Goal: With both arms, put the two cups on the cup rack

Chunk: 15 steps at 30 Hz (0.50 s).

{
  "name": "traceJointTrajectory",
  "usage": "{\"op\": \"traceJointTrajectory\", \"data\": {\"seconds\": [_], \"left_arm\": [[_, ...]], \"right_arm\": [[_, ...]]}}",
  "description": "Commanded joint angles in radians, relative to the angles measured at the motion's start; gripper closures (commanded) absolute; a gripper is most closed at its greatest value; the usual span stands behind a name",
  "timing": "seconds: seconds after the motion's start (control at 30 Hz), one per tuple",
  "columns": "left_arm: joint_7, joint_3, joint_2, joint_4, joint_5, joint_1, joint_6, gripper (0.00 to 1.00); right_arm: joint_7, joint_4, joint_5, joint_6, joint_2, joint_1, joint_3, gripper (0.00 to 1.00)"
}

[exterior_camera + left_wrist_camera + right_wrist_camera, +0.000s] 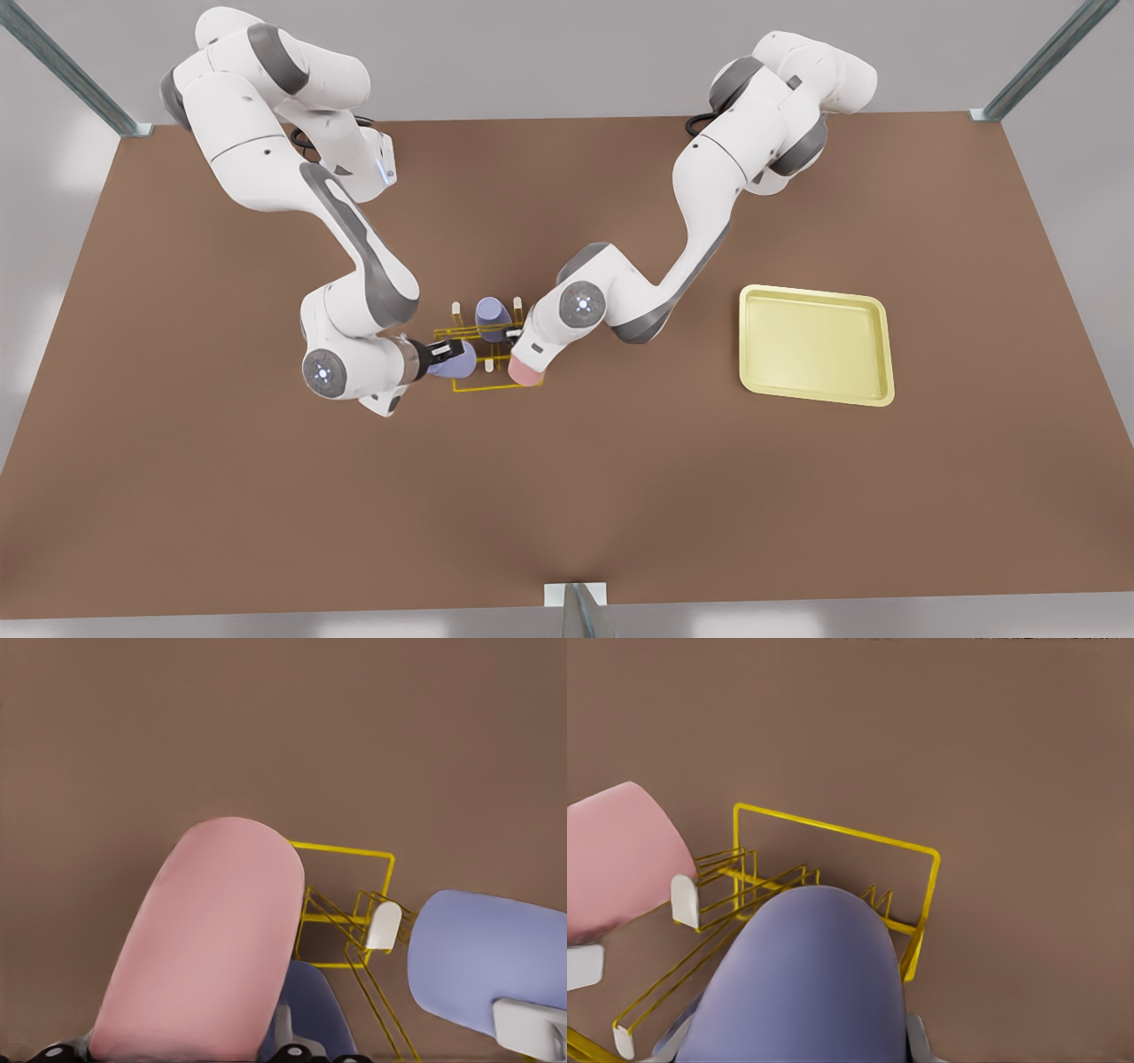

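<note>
My left gripper (523,361), on the arm at the front view's right, is shut on the pale pink cup (526,377) (208,943) at the near right corner of the yellow wire cup rack (478,387) (341,850). On the other arm, my right gripper (448,358) is shut on a lavender cup (457,361) (802,983), held over the rack's (833,828) left side. Each wrist view shows the other arm's cup: lavender (483,961) and pink (616,859). A second lavender cup (490,313) sits at the rack's back. White-tipped pegs (384,926) stand between the cups.
A pale-yellow flat tray (746,341) lies on the brown table (620,496) to the front view's right of the rack. Both forearms crowd in from either side of the rack. Open table surface stretches in front and to the far left.
</note>
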Motion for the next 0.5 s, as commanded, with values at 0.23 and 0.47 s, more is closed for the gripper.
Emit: {"op": "traceJointTrajectory", "data": {"seconds": [0.23,0.47], "left_arm": [[-0.156,0.002,-0.006,0.090,0.008,0.012,-0.068,0.00],[-0.215,-0.004,-0.089,0.146,0.034,0.212,-0.162,0.00]], "right_arm": [[0.236,-0.021,-0.041,-0.015,-0.021,-0.002,0.004,0.00],[0.338,-0.056,-0.039,-0.021,-0.019,0.011,0.009,0.00]]}}
